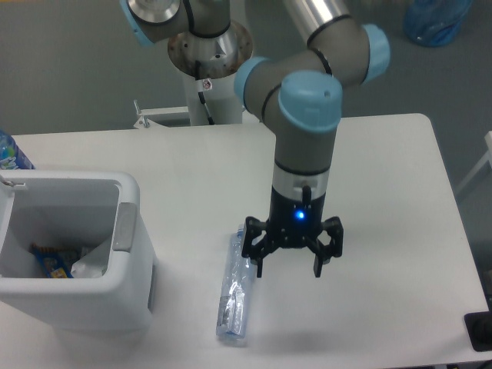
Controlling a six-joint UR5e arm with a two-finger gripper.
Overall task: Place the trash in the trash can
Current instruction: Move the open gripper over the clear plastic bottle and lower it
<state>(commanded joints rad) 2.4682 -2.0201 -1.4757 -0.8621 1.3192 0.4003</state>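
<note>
A crushed clear plastic bottle (235, 290) lies lengthwise on the white table, near the front edge. Its cap end is not clear to me. My gripper (289, 269) hangs above and to the right of the bottle's upper end, fingers pointing down, open and empty. Its left finger is well above the bottle. The white boxy trash can (131, 269) with a grey panel on its rim stands at the front left. Inside it I see a white crumpled wrapper (91, 264) and some coloured scraps.
A bottle with a bright blue label (11, 154) peeks in at the left edge behind the can. A translucent blue bag (435, 21) lies on the floor at the top right. The arm's base (209, 54) stands behind the table.
</note>
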